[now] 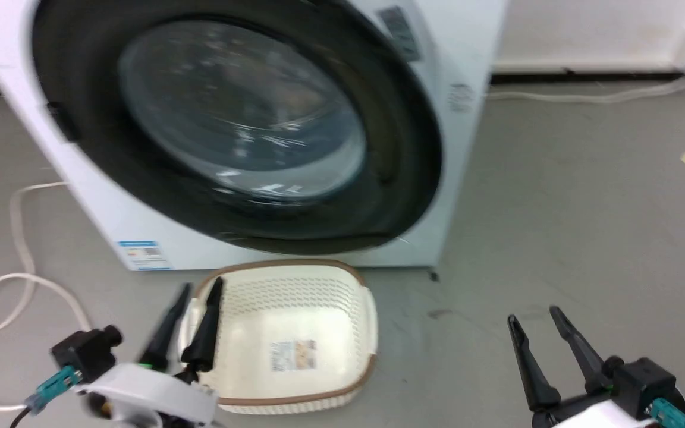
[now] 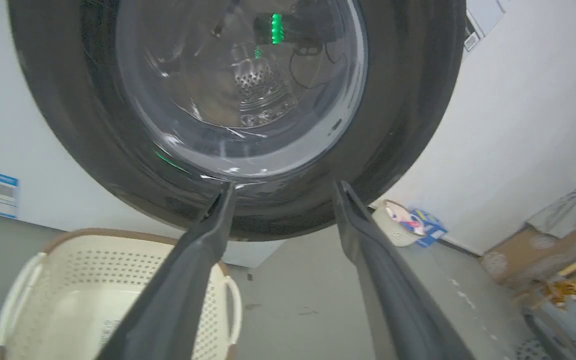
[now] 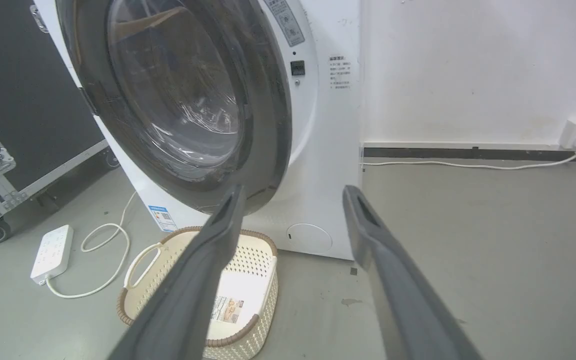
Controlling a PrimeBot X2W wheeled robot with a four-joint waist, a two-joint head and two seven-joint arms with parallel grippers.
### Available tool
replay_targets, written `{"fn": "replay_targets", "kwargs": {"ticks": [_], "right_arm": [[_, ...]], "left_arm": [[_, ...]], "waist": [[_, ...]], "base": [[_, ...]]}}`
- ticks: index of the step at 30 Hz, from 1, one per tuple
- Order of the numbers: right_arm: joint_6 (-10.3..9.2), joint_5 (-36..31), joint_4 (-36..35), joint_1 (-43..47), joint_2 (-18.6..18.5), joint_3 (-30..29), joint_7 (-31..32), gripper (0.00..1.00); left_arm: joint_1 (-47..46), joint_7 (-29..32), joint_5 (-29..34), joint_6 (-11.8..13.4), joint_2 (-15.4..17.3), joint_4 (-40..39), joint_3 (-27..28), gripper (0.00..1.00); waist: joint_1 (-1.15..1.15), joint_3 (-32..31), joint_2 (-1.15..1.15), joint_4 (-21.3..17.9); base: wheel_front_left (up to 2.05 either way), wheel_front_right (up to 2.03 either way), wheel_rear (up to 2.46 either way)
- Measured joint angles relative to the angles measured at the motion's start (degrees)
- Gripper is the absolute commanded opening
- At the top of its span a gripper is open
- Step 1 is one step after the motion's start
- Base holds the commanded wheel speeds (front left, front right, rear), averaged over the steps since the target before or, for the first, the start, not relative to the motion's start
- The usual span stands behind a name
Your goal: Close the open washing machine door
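Across the upper left of the head view, the washing machine door [image 1: 241, 119] hangs nearly shut against the washing machine [image 1: 134, 220], yet the right wrist view shows its free edge standing off the white front. Both tools are released, fingers spread. The left gripper [image 1: 201, 286] sits at lower left by the cream basket [image 1: 295, 297] and the right gripper [image 1: 533, 315] at lower right, neither touching the door. A weak or glancing push on the curved glass could slip and leave the latch uncaught.

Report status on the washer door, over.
Left claw open, empty. Right claw open, empty. Washing machine door near shut, latch unclear. Laundry basket on floor beneath door.
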Motion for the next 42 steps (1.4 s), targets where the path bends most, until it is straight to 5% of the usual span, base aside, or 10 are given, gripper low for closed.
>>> {"fn": "replay_targets", "kwargs": {"ticks": [6, 11, 19, 20, 21, 22, 29, 42], "right_arm": [[0.0, -0.09, -0.49, 1.61, -0.07, -0.04, 0.0, 1.0], [0.0, -0.15, -0.67, 2.75, -0.05, -0.41, 0.0, 1.0], [0.0, -0.53, -0.42, 3.02, 0.67, -0.62, 0.0, 1.0], [0.0, -0.52, -0.14, 3.04, 0.65, -0.33, 0.0, 0.93], [0.0, -0.52, -0.08, 3.05, 0.65, -0.16, 0.0, 0.2], [0.0, -0.52, -0.26, 3.04, 0.66, -0.12, 0.0, 0.0], [0.0, -0.87, -2.27, -1.95, -2.37, 0.69, 0.1, 0.0], [0.0, 9.39, -0.05, -24.99, -18.36, 6.44, 8.76, 0.0]], "left_arm": [[5.98, -0.03, 23.74, 3.32, -5.3, -6.09, 10.88, 1.0], [10.03, -0.02, 38.1, 3.48, -8.53, -9.06, 13.48, 1.0], [13.38, -0.02, 49.16, 4.91, -11.06, -10.18, 13.88, 1.0], [13.37, -0.02, 49.67, 4.75, -11.15, -9.98, 13.68, 1.0], [13.37, -0.02, 49.97, 4.54, -11.28, -9.6, 13.54, 1.0], [13.37, -0.02, 49.94, 4.38, -11.51, -9.15, 13.51, 1.0], [11.02, -0.02, 50.57, 3.75, -13.25, -9.23, 12.69, 1.0], [4.03, -0.02, 51.5, 2.77, -15.43, -9.03, 9.25, 1.0]], "waist": [[0.0, -2.92, 0.0, 5.32], [0.0, -4.41, 0.0, 8.49], [0.0, -4.72, 0.0, 10.56], [0.01, -4.55, 0.0, 10.74], [0.01, -4.37, 0.0, 10.92], [0.01, -4.12, 0.0, 11.1], [0.02, 0.17, 0.0, 12.71], [0.02, 10.62, 0.0, 19.58]], "base": [[0.0, 0.0, 0.0], [0.0, 0.0, 0.0], [0.0, 0.0, 0.0], [0.0, 0.0, 0.0], [0.0, 0.0, 0.0], [0.0, 0.0, 0.0], [0.0, 0.0, 0.0], [0.0, 0.0, 0.0]]}}
